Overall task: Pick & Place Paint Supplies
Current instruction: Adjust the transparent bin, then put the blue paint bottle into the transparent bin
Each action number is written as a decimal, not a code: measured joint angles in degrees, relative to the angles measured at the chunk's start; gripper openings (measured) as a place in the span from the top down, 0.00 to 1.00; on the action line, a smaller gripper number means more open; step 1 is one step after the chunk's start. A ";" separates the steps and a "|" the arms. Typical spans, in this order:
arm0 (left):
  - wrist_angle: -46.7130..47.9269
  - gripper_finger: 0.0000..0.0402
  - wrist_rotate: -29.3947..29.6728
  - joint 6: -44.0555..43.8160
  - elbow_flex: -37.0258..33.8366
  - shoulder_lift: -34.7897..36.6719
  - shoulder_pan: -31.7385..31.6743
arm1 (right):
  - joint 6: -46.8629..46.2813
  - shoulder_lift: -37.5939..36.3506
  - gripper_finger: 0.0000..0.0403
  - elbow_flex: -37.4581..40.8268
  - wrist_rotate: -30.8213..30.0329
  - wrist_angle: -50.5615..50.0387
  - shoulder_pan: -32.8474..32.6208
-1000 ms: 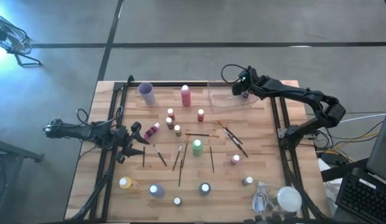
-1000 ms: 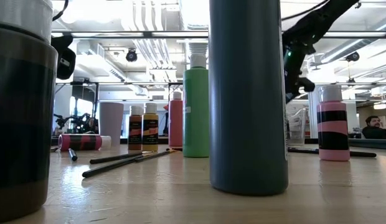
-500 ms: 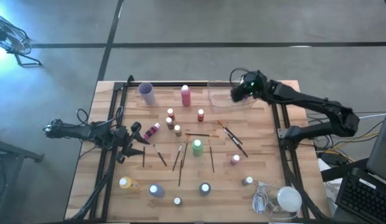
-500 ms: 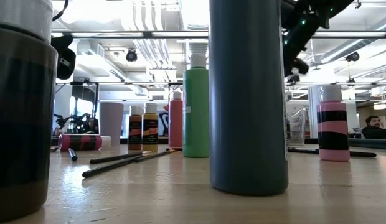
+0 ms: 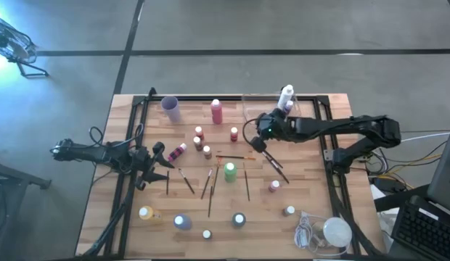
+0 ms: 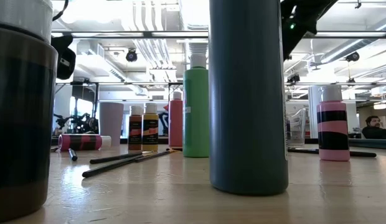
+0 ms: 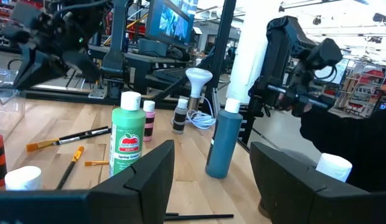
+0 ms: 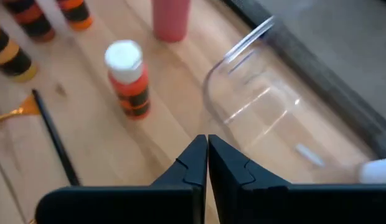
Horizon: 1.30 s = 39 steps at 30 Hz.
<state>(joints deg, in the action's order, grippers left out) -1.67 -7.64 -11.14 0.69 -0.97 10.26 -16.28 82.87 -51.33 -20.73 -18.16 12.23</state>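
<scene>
Paint supplies scattered on the table, right arm over the middle with nothing held.

The paint supplies lie loose across the wooden table [image 5: 131, 225]: a green bottle [image 5: 229, 172] at centre among thin paintbrushes [image 5: 272, 162], a tall pink bottle [image 5: 216, 111] at the far edge, a red-orange bottle [image 8: 128, 77] just beside the clear tray [image 8: 261, 118], and two white-capped bottles [image 5: 285, 97] standing at the tray, likely already placed. The right gripper [image 8: 207, 163], fingers pressed together and empty, hangs over the table just in front of the tray, probably heading for another item. The left gripper [image 7: 208, 165], partly open, waits near the left edge. A purple cup [image 5: 170, 109] stands far left; grey floor surrounds the table, an open workshop beyond.
</scene>
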 joint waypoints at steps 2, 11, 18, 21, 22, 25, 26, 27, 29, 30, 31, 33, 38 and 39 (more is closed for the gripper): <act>-0.01 0.46 -0.02 0.00 0.00 0.00 -0.02 | -0.02 1.70 0.98 0.00 0.04 0.57 0.03; -0.01 0.46 0.00 -0.01 0.00 0.00 -0.01 | 0.64 7.21 0.98 0.00 0.22 5.04 0.51; 0.00 0.46 0.01 -0.01 -0.01 0.01 -0.02 | 0.88 8.24 0.98 0.02 0.24 7.31 3.41; 0.00 0.46 0.00 0.00 0.00 0.00 -0.01 | 1.57 8.39 0.98 0.02 0.26 7.94 4.77; 0.00 0.46 0.01 -0.01 0.00 0.01 -0.02 | 1.73 8.39 0.98 0.02 0.25 8.53 5.23; 0.00 0.46 0.01 -0.01 -0.01 0.00 0.01 | 1.93 8.39 0.98 0.02 0.38 8.88 6.52; 0.00 0.46 0.01 -0.02 0.00 0.00 -0.01 | 1.93 8.39 0.98 0.02 0.44 8.89 6.84; 0.00 0.46 0.00 0.00 0.00 0.00 -0.01 | 1.95 8.39 0.98 0.02 0.61 8.95 7.17; 0.00 0.46 0.01 0.00 0.00 0.02 0.00 | 2.25 8.39 0.98 0.02 2.14 9.17 7.72; 0.00 0.46 0.01 0.00 0.00 0.01 0.00 | 2.55 8.39 0.98 0.02 2.88 9.45 7.91; 0.00 0.46 0.01 0.00 0.00 0.02 -0.01 | 2.58 8.39 0.98 0.02 3.09 9.58 7.93; 0.00 0.46 0.01 0.00 0.00 0.00 0.00 | 2.74 8.39 0.98 0.02 3.59 9.61 7.93; 0.00 0.46 0.00 -0.01 -0.01 0.01 -0.01 | 3.00 7.53 0.98 0.02 8.88 9.52 7.23; 0.00 0.46 0.01 -0.01 0.00 0.00 -0.01 | 3.00 7.04 0.98 0.02 9.02 9.36 6.74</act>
<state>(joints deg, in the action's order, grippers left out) -1.67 -7.64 -11.14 0.69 -0.97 10.24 -13.28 89.91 -51.31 -11.71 -8.81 18.97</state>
